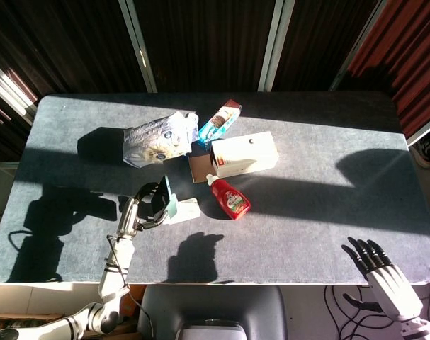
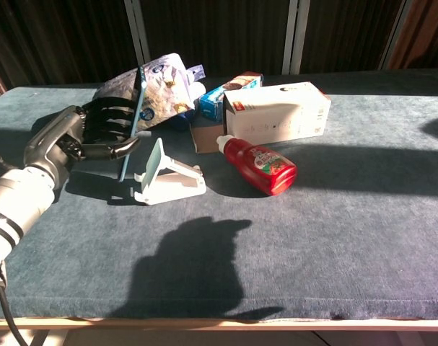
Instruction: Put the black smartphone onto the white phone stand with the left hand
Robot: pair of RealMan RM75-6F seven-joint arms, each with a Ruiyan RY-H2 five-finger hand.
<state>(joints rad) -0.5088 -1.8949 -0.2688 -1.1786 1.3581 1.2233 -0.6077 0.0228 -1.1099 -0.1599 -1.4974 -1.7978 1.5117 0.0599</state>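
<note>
Pickup is done — the left hand (image 2: pixel 96 133) is grasping the black smartphone (image 2: pixel 133 122) edge-on, tilted, up off the table (image 2: pixel 334 238) and just beside the white phone stand's (image 2: pixel 168 176) upright back. Not seated yet though; in the chest view there's a gap between phone and stand. What's left, I'd say, is lowering it into the cradle and letting go. The right hand (image 1: pixel 385 276) hangs off the table's near edge, fingers apart, holding nothing.
</note>
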